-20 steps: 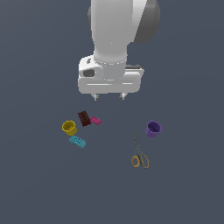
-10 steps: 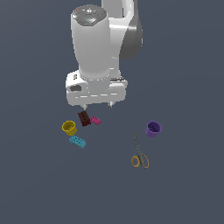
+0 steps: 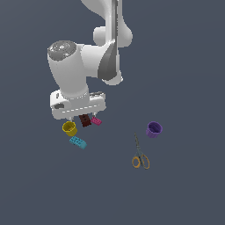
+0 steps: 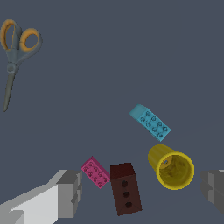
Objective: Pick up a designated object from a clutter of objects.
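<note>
The designated object, a small yellow cup (image 3: 69, 128) (image 4: 171, 167), stands upright at the left end of the clutter of objects in the exterior view. Beside it lie a dark brown brick (image 3: 85, 120) (image 4: 126, 188), a pink brick (image 3: 96, 121) (image 4: 95, 172) and a cyan brick (image 3: 78, 142) (image 4: 150, 122). My gripper (image 3: 82, 117) (image 4: 141, 187) hangs open just above this cluster, holding nothing. In the wrist view the brown brick and the cup lie between its two grey fingers (image 4: 65, 192).
A purple cup (image 3: 154, 129) stands apart toward the exterior view's right. Orange-handled scissors (image 3: 139, 154) (image 4: 15, 52) lie closed below and left of it. Everything rests on a plain dark grey floor.
The arm has swung toward the exterior view's left and come lower, so the open gripper now hangs over the bricks and yellow cup. The objects have not moved.
</note>
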`<action>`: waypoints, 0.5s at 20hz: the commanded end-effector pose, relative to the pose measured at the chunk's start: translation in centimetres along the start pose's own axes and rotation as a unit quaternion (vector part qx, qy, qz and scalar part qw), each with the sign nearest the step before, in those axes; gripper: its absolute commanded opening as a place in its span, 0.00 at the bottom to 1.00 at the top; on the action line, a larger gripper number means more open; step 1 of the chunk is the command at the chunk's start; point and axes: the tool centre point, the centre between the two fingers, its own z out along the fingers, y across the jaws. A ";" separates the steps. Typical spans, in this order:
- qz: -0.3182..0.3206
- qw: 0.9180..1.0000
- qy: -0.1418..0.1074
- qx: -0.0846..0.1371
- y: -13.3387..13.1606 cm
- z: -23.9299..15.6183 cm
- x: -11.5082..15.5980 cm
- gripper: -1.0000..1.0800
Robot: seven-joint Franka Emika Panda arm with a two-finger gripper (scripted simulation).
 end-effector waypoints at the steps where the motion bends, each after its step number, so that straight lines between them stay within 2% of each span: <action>1: -0.016 1.000 0.002 0.001 1.7 1.7 -0.7 0.96; 10: -0.066 0.998 0.008 0.006 6.9 7.4 -3.8 0.96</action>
